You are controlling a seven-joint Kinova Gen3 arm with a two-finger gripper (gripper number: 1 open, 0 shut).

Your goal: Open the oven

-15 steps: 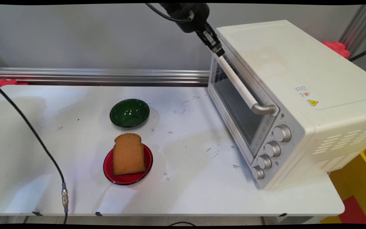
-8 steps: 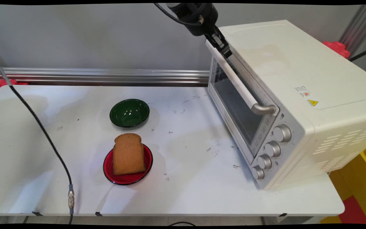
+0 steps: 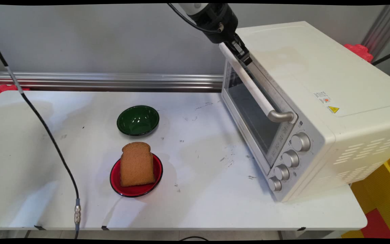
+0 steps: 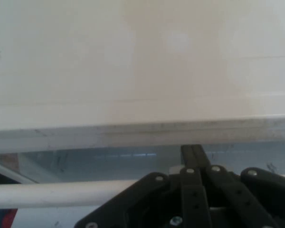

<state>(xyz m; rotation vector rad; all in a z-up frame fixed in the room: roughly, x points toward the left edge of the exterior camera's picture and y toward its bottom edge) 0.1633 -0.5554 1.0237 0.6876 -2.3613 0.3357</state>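
My black gripper comes down from the top edge onto the far end of the white toaster oven. Its tip sits at the upper end of the oven's white bar handle, between the bar and the top of the shut glass door. In the hand view the gripper is shut, its two fingers pressed together. They reach past the handle up to the edge under the oven's top. Nothing shows between the fingers.
A green bowl stands mid-table. In front of it a slice of brown bread lies on a red plate. A black cable hangs across the left side. The oven's knobs face the near left.
The gripper has moved right and slightly down, from just left of the handle's far end to in behind it against the oven. The hanging cable has swung right.
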